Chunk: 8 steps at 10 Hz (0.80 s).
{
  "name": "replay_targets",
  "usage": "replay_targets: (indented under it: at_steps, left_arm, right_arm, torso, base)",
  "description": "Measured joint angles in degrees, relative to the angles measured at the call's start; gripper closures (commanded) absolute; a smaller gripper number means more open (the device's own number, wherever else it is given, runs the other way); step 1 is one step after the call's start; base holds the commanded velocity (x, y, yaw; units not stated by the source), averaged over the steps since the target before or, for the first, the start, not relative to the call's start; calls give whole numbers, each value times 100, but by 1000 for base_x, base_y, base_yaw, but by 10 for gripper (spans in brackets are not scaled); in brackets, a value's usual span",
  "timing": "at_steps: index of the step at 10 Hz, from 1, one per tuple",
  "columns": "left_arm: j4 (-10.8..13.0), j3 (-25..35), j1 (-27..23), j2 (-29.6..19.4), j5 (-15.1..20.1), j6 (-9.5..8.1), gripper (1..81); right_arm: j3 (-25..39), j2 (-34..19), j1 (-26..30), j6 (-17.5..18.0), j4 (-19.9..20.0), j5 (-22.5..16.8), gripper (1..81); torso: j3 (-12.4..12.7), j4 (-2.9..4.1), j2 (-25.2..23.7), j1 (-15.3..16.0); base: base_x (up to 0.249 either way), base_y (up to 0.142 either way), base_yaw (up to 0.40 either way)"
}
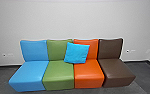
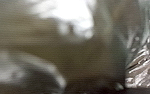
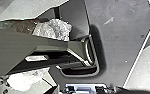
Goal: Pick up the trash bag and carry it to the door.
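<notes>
Trash bag [image 2: 140, 63] was seen near L wrist cam; state of L + R grippers could not be told. Tearing was risked if bag was swung against sofa [image 1: 58, 75] mid-turn.

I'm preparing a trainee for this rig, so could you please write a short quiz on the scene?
1. True or false: the bright blue cushion lies on the dark floor in front of the row of seats.

2. Multiple choice: in the head view, which colour is the seat at the picture's right end of the row?
a) green
b) orange
c) brown
d) light blue

3. Short answer: what might the shiny, crinkled film close to the left wrist camera be?

Key: 1. False, it rests up on the seats, in front of the green and orange backrests. 2. c. 3. Probably the trash bag.
</notes>
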Motion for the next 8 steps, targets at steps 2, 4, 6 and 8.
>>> replay_targets:
  at_steps: [2,4,6,8]
  left_arm:
    - [16,-38,27,2,0,0,811]
    - [16,-49,30,24,2,2,811]
    - [17,-52,57,33,2,2,811]
    - [17,-61,74,38,-1,2,811]
  right_arm:
    - [-101,4,-15,-7,0,0,10]
    - [-104,91,-11,-22,-6,-1,10]
    - [-123,144,-13,-22,-16,0,10]
    - [-160,144,-35,-35,-13,-1,10]
  torso:
    - [172,0,402,-256]
    - [394,0,794,-512]
    - [669,0,1257,-815]
    - [938,0,1674,-1036]
  base:
    - [0,0,0]
    - [0,0,0]
    - [0,0,0]
    - [0,0,0]
